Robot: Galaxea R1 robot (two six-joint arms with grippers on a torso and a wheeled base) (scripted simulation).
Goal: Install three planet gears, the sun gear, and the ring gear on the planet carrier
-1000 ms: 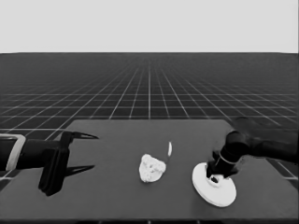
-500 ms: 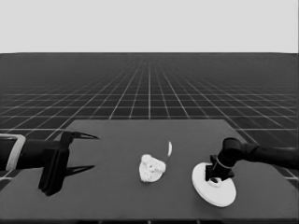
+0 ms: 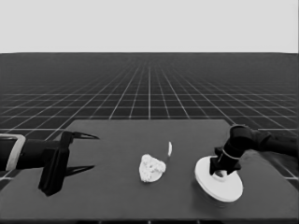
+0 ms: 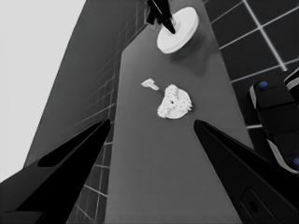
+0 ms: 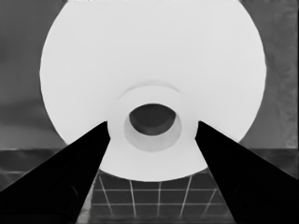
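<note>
Head view: lower right, the right gripper (image 3: 225, 167) holds the larger round part (image 3: 219, 183) off the table, 2 fingers pinching its raised hub. Left gripper (image 3: 83, 151) waits spread, left edge.

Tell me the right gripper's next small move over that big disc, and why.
Probably carry the larger round part left to the gears with the right gripper: its closed fingers hold the raised hub, one on each side. The gears sit clustered mid-table, beside the thin white piece. The left gripper is parked at the table's left end.
</note>
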